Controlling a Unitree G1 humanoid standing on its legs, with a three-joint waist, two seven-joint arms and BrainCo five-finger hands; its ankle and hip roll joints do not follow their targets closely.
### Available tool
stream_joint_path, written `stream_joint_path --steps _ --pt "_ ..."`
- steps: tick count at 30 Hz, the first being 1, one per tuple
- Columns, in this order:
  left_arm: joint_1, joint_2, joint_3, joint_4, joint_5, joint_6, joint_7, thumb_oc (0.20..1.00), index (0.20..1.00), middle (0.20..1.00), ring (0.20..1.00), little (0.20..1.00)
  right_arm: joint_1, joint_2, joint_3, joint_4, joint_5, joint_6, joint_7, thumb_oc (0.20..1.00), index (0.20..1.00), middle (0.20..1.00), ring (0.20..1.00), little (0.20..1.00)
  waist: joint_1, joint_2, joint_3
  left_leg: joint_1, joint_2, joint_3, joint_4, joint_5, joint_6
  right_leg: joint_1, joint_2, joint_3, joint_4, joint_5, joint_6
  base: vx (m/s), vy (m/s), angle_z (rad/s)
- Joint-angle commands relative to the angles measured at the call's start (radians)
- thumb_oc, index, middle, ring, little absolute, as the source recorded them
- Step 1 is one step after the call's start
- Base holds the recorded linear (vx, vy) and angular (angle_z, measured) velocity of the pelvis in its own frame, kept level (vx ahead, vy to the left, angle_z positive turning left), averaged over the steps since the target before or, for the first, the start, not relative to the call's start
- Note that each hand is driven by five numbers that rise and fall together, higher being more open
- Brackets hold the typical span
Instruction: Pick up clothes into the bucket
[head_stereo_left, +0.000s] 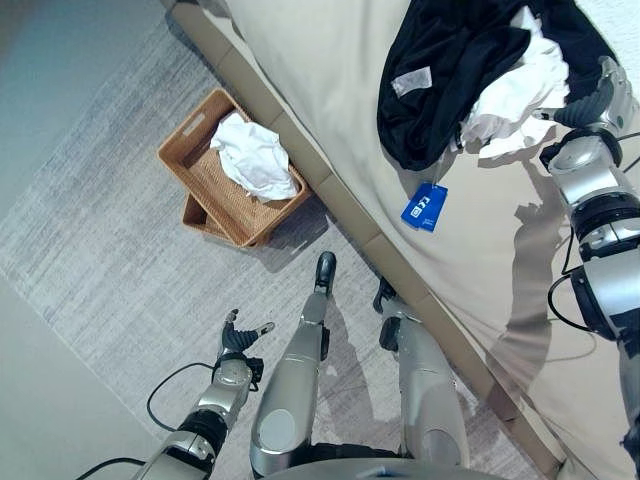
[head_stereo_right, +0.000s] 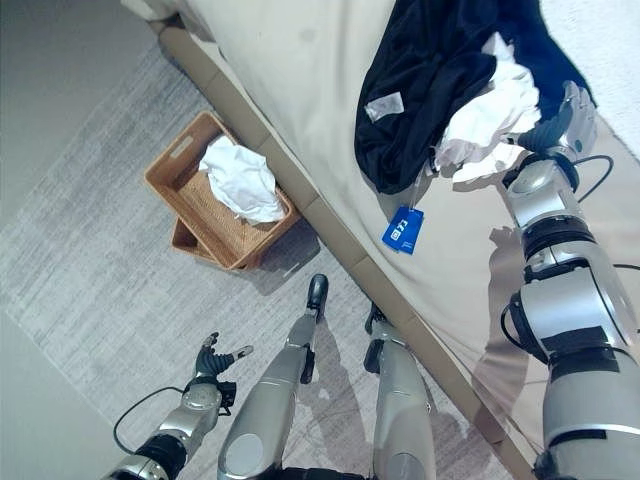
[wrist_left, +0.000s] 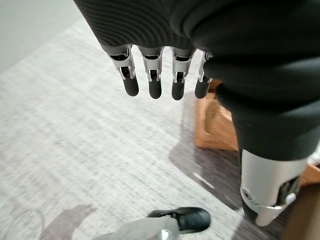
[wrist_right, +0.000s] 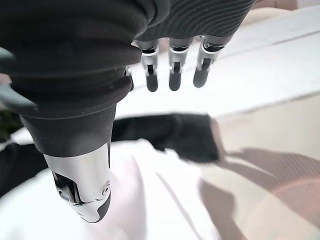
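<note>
We note a woven basket (head_stereo_left: 222, 180) on the grey carpet (head_stereo_left: 100, 280) in the upper left of the head views, set just beside the edge of a beige bed (head_stereo_left: 330, 90) that runs diagonally across the frame; a white garment (head_stereo_left: 255, 158) already lies crumpled inside it. In the upper right, on the bed, we see a heap of clothes: a black garment (head_stereo_left: 450, 70) with a white garment (head_stereo_left: 520, 95) bunched on top of it, and a blue tag (head_stereo_left: 425, 207) lying on the bedding just below the heap. Our right hand (head_stereo_left: 598, 100) sits at the right edge of that heap, close over the white cloth; in its wrist view the fingers (wrist_right: 173, 75) hang straight and relaxed above the fabric, gripping nothing. Our left hand (head_stereo_left: 238, 338) hangs low over the carpet at the lower left, well apart from the basket, its fingers (wrist_left: 154, 80) spread and relaxed, empty.
</note>
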Motion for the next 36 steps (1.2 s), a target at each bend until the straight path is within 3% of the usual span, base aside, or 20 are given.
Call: stream_joint_path --steps 1,9,18,19,21,27,31,33,36 --pt "0.009 0.026 -0.031 0.012 -0.029 -0.016 0.025 1.0 1.0 1.0 1.0 1.0 -0.084 -0.098 0.074 0.011 -0.047 -0.004 -0.013 1.0 1.0 1.0 1.0 1.0 0.028 0.005 0.004 0.025 0.017 0.002 0.029 -0.059 0.003 0.025 -0.047 0.005 0.053 -0.052 0.069 0.03 -0.01 0.0" --pt "-0.02 0.011 -0.064 -0.021 -0.048 -0.025 0.041 1.0 1.0 1.0 1.0 1.0 -0.098 -0.108 0.103 0.038 -0.048 -0.006 0.005 1.0 1.0 1.0 1.0 1.0 0.037 0.025 0.004 -0.077 0.007 -0.011 0.082 -0.069 0.004 -0.091 -0.059 0.01 0.135 -0.088 0.057 0.02 -0.02 0.05" --pt "-0.054 0.004 -0.093 -0.095 -0.052 -0.033 0.052 1.0 1.0 1.0 1.0 1.0 -0.114 -0.092 0.123 0.066 -0.058 -0.004 0.022 1.0 1.0 1.0 1.0 1.0 0.048 0.036 0.004 -0.129 0.026 -0.024 0.049 -0.051 0.002 -0.191 -0.056 0.013 0.174 -0.093 0.062 0.02 -0.029 0.06" --pt "-0.056 0.002 -0.095 -0.098 -0.052 -0.034 0.051 1.0 1.0 1.0 1.0 1.0 -0.116 -0.095 0.123 0.068 -0.057 -0.005 0.025 0.589 0.589 0.589 0.589 0.589 0.048 0.038 0.004 -0.128 0.026 -0.024 0.044 -0.049 0.002 -0.196 -0.057 0.013 0.177 -0.094 0.062 0.0 0.0 0.0" --pt "-0.056 -0.002 -0.1 -0.113 -0.052 -0.036 0.051 1.0 1.0 1.0 1.0 1.0 -0.116 -0.094 0.124 0.064 -0.056 -0.009 0.031 0.2 0.2 0.2 0.2 0.2 0.047 0.042 0.004 -0.128 0.026 -0.022 0.038 -0.048 0.002 -0.205 -0.058 0.015 0.18 -0.095 0.063 0.0 0.006 -0.02" --pt "-0.057 -0.011 -0.085 -0.117 -0.047 -0.036 0.054 1.0 1.0 1.0 1.0 1.0 -0.077 -0.071 0.075 -0.044 0.019 -0.051 -0.002 0.2 0.2 0.2 0.2 0.2 0.023 0.03 0.004 -0.101 0.029 -0.002 0.034 -0.057 0.0 -0.189 -0.052 0.026 0.167 -0.086 0.065 0.0 0.017 -0.09" --pt "-0.042 0.002 -0.056 -0.127 -0.033 -0.037 0.057 1.0 1.0 1.0 1.0 1.0 -0.021 -0.071 0.047 -0.271 0.045 -0.096 -0.054 0.2 0.2 0.2 0.2 0.2 -0.012 -0.005 0.004 -0.059 0.029 0.026 0.052 -0.079 -0.002 -0.138 -0.039 0.043 0.127 -0.061 0.072 -0.02 0.043 -0.1" --pt "-0.038 0.013 -0.042 -0.148 -0.015 -0.038 0.06 1.0 1.0 1.0 1.0 1.0 0.012 -0.088 0.011 -0.414 0.047 -0.116 -0.085 0.2 0.2 0.2 0.2 0.2 -0.03 -0.023 0.004 -0.064 0.027 0.047 0.071 -0.07 0.001 -0.121 -0.035 0.036 0.093 -0.013 0.066 -0.1 0.05 -0.08" --pt "-0.024 0.036 -0.024 -0.198 0.015 -0.045 0.051 1.0 1.0 1.0 1.0 1.0 0.098 -0.126 -0.074 -0.613 0.048 -0.144 -0.121 0.2 0.2 0.2 0.2 0.2 -0.06 -0.051 0.004 0.002 0.02 0.068 0.096 -0.1 0.001 -0.029 -0.031 0.049 0.049 0.006 0.075 -0.04 0.044 -0.07"
